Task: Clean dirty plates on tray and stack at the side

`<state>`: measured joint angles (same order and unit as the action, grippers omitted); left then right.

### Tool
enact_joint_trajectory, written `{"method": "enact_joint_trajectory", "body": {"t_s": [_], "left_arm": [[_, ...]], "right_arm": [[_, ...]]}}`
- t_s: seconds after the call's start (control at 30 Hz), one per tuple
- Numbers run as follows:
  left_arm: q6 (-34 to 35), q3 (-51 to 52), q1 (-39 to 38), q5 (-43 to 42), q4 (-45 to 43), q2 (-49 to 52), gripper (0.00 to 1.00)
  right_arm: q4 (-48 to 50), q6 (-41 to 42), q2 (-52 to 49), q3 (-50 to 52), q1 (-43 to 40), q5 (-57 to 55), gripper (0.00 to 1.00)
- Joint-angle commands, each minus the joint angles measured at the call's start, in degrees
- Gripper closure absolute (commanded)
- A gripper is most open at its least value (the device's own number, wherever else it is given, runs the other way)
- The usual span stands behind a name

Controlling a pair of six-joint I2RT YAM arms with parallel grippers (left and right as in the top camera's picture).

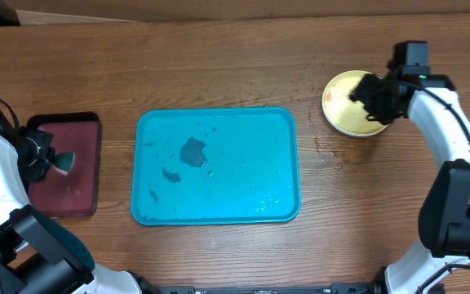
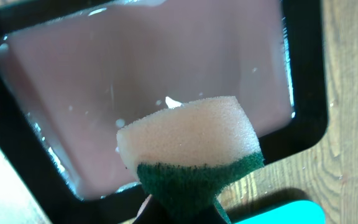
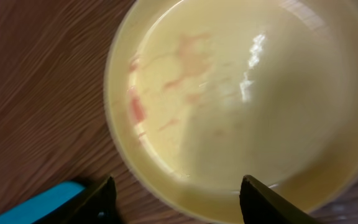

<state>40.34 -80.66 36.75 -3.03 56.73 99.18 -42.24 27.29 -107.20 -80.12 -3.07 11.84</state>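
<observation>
A pale yellow-green plate (image 1: 343, 104) lay on the bare wood to the right of the teal tray (image 1: 251, 147), near the tray's far corner but apart from it. Faint reddish smears marked its glossy inner face. It looked like light, stiff plastic, probably wet and slippery, so the raised rim seemed the safest place to pinch, one finger over the lip and one under. No white or blue plate could be seen, and whether any lay beneath the yellow-green one could not be told.

The right gripper (image 3: 178, 186) hung over the plate, its two black fingers spread wide and clamping nothing.

The teal tray held no plates, only dark smears and scattered water drops.

Far to the left, the left gripper (image 1: 54, 161) pinched a pink sponge (image 2: 191, 137) by its green scouring side, above a black-rimmed maroon tray (image 1: 76, 196). The brown wooden table (image 1: 219, 57) lay bare around the plate, giving room to stack there.
</observation>
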Motion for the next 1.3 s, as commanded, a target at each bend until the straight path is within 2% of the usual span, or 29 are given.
{"method": "enact_joint_trajectory", "body": {"t_s": [0.0, 0.17, 0.23, 0.3, 0.33, 0.37, 0.43, 0.53, 0.67, 0.7, 0.77, 0.87, 0.97, 1.03, 1.07, 1.17, 1.27], "left_arm": [[-1.7, 1.77, -0.07, -0.39, -2.84, 0.15, 0.96], [-1.81, 7.21, -0.02, 0.44, -12.02, 0.37, 0.95], [-1.77, 9.44, -0.02, 0.39, -15.72, 0.9, 0.89], [-1.77, 10.97, -0.02, -0.9, -18.14, 1.4, 0.78], [-1.77, 11.21, -0.02, -1.46, -18.47, 1.75, 0.64], [-1.75, 11.19, -0.02, -1.46, -18.51, 2.03, 0.39], [-1.77, 11.13, -0.02, -1.51, -19.26, 2.01, 0.11], [-1.81, 9.6, -0.02, -2.25, -18.45, 1.95, 0.08], [-3.45, 4.83, -0.02, -3.23, -13.81, 1.84, 0.1], [-4.5, 3.39, -0.02, -3.21, -12.28, 1.73, 0.13], [-6.49, 0.98, -0.02, -2.64, -9.29, 1.66, 0.26], [-6.51, 0.11, -0.02, 0.09, -6.84, 1.66, 0.34], [-5.46, 1.25, -0.02, 7.04, -5.99, 1.79, 0.51], [-3.3, 2.69, -0.02, 10.84, -6.01, 1.79, 0.56], [-1.97, 3.45, -0.02, 11.91, -5.99, 1.79, 0.56], [0.81, 4.87, -0.02, 10.38, -6.16, 1.79, 0.33], [-3.69, 4.11, 0.02, 4.74, -6.43, 1.46, 0.3]], "right_arm": [[0.57, -4.0, 1.64, 0.17, 6.12, 8.22, 0.32], [2.21, -3.93, 1.64, 0.17, 14.97, 7.43, 0.3], [3.72, -3.93, 1.64, 0.17, 18.45, 6.27, 0.28], [5.14, -3.96, 1.64, 0.17, 21.46, 5.16, 0.25], [5.79, -3.98, 1.64, 0.17, 22.88, 4.57, 0.23], [6.34, -3.96, 1.64, 0.17, 24.24, 4.22, 0.21], [7.37, -3.96, 1.64, 0.17, 26.23, 4.11, 0.19], [8.17, -3.96, 1.64, 0.15, 28.37, 4.11, 0.17], [8.11, -3.96, 1.66, 0.11, 29.22, 4.13, 0.17], [8.07, -3.96, 1.66, 0.11, 29.22, 4.17, 0.17], [8.09, -3.96, 1.66, 0.11, 29.22, 4.31, 0.17], [8.15, -3.96, 1.66, 0.11, 29.22, 4.31, 0.17], [8.15, -3.96, 1.66, 0.11, 29.22, 4.31, 0.16], [8.15, -3.96, 1.66, 0.11, 29.22, 4.31, 0.16], [8.15, -3.96, 1.66, 0.11, 29.22, 4.31, 0.16], [8.28, -3.61, 1.7, 0.02, 29.22, 4.31, 0.16], [6.54, -3.34, 2.27, -2.05, 29.22, 4.72, 0.16]]}}
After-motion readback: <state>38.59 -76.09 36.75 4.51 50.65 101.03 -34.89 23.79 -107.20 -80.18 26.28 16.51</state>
